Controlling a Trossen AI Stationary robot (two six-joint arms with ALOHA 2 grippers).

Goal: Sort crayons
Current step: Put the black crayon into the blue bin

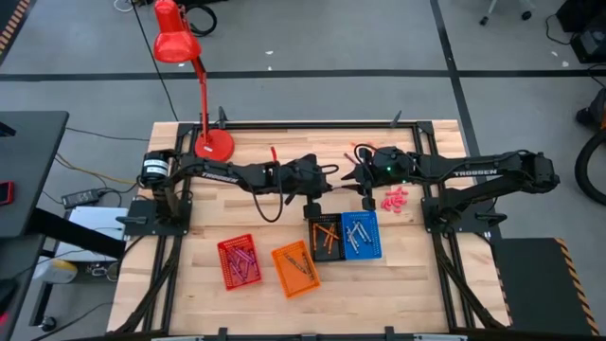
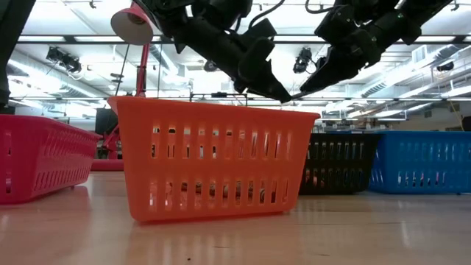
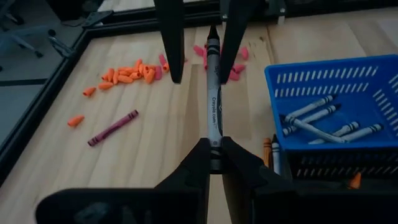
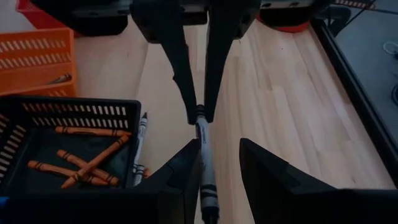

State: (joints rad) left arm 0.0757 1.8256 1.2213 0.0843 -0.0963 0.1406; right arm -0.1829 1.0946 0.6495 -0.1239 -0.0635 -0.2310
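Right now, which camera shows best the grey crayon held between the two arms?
The left wrist view: the grey crayon shows at full length, clamped in the left pincer. The right wrist view shows it partly, the high view barely, the low view not clearly.

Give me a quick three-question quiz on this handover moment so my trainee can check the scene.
1. True or false: the left hand is shut on the grey crayon.
2. Which basket holds grey crayons? A) blue basket B) black basket C) red basket
3. Fill in: the right hand has its fingers ____ around the crayon's other end.

Key: 1 true; 2 A; 3 open

The orange basket sits between the red and the black one.
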